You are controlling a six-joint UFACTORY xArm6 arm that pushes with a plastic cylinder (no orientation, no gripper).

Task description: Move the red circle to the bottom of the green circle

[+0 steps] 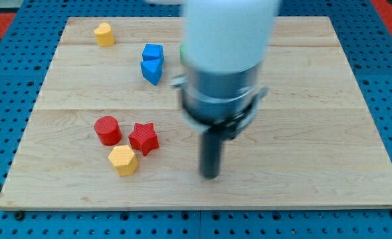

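The red circle [107, 130] sits on the wooden board at the view's lower left, touching or nearly touching a red star [143, 138] on its right. Only a thin green sliver [181, 53] shows at the left edge of the arm's body; the green circle is otherwise hidden behind the arm. My tip [210, 175] rests on the board at the lower middle, well to the right of the red star and red circle, touching no block.
A yellow hexagon [123, 160] lies just below the red star. Two blue blocks [152, 64] stand together at the upper middle-left. A yellow block [103, 34] sits near the board's top left. The board's bottom edge [202, 207] is close below my tip.
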